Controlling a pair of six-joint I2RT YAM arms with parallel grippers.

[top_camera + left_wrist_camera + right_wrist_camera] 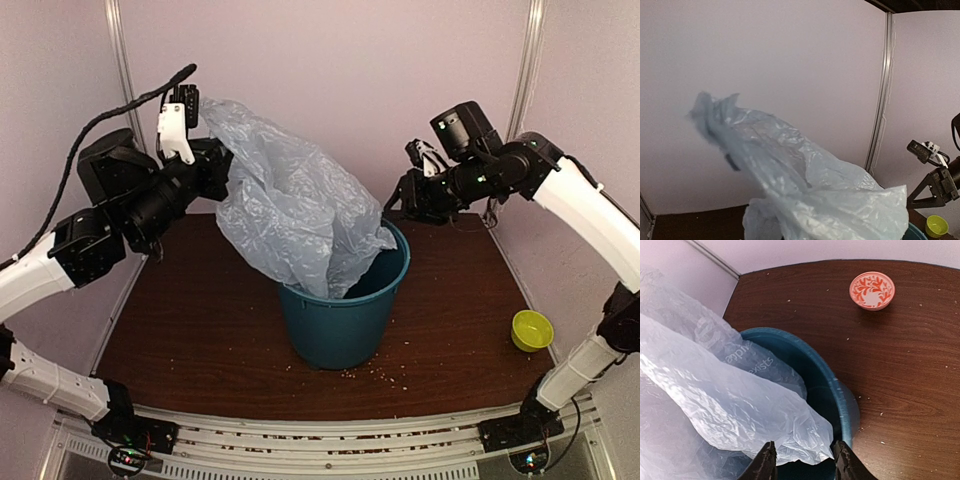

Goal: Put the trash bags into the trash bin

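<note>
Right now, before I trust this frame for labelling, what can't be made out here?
- Bin interior: the trash bag covers most of the mouth of the trash bin in the top and right wrist views.
- Fingers of the left pincer: wrapped in plastic, left wrist view.
- Bag lettering: creased, mostly unreadable, right wrist view.
- Body of the right pincer: cut by the bottom edge, right wrist view; unclear whether the bag's corner lies between its open fingers.

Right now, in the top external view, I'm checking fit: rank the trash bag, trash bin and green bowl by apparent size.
1. trash bag, though raised nearer the camera, which flatters it.
2. trash bin.
3. green bowl, clearly smallest.
</note>
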